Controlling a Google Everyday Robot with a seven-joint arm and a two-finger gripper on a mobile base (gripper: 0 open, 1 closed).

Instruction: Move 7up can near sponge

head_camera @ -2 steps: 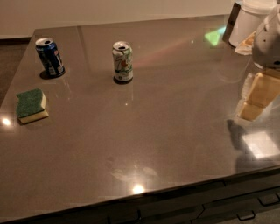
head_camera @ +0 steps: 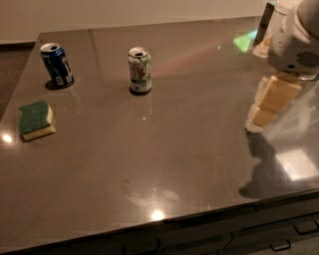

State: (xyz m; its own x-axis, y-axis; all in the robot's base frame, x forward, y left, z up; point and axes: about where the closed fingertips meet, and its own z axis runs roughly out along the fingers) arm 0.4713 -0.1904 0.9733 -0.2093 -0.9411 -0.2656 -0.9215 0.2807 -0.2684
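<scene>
My gripper (head_camera: pixel 261 115) is over the right side of the table (head_camera: pixel 174 164), shifted slightly left since last frame. Grip state: empty; open or closed, can't tell. 7up can (head_camera: pixel 140 69) unmoved, upright at far centre, well apart from the sponge (head_camera: pixel 36 119) near the left edge.

One view, raised, tilted down over the table (head_camera: pixel 164 169).
We look from the near edge toward the far wall (head_camera: pixel 149 12), taking in most of the tabletop at middling range; the gripper (head_camera: pixel 260 118) hangs at our right, above the surface.
</scene>
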